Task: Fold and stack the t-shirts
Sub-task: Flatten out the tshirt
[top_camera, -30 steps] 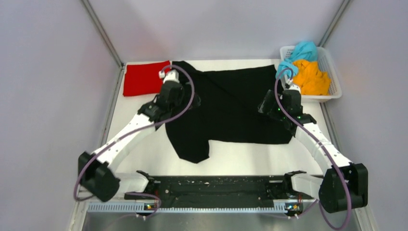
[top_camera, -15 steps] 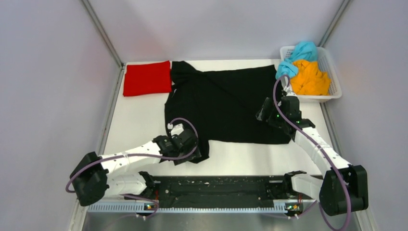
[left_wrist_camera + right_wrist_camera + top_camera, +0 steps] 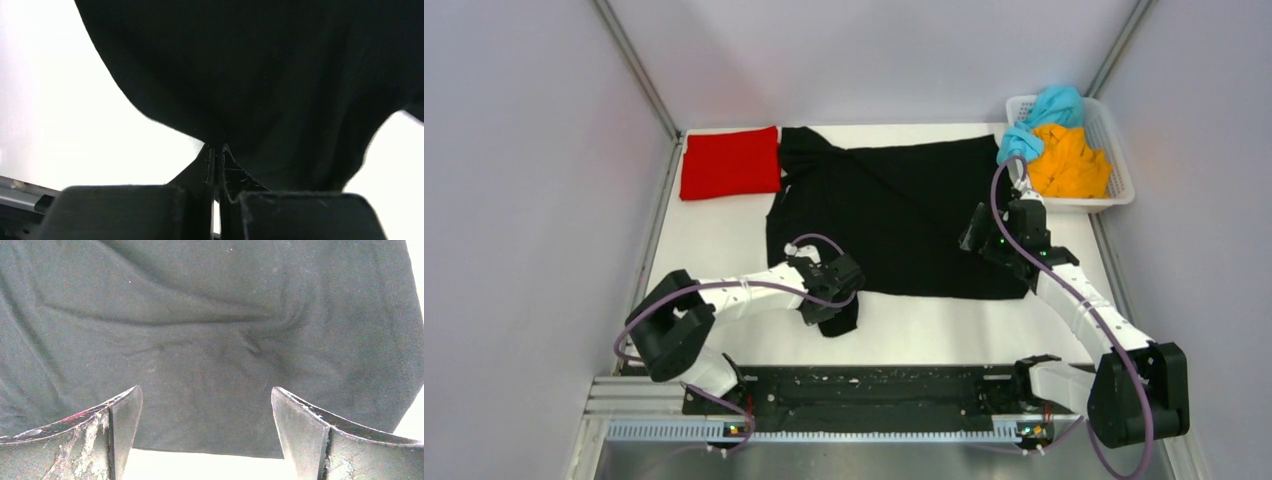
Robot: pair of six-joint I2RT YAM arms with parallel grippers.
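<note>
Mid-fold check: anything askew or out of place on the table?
The black shirt lies crooked, its far-left corner bunched up beside the folded red shirt. The teal shirt spills over the basket rim. Nothing looks damaged.

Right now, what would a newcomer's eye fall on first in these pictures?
A black shirt lies spread over the middle of the table, and the left hand pinches its near edge. A folded red shirt sits at the far left corner; a white basket at the far right holds an orange shirt and a teal shirt.
</note>
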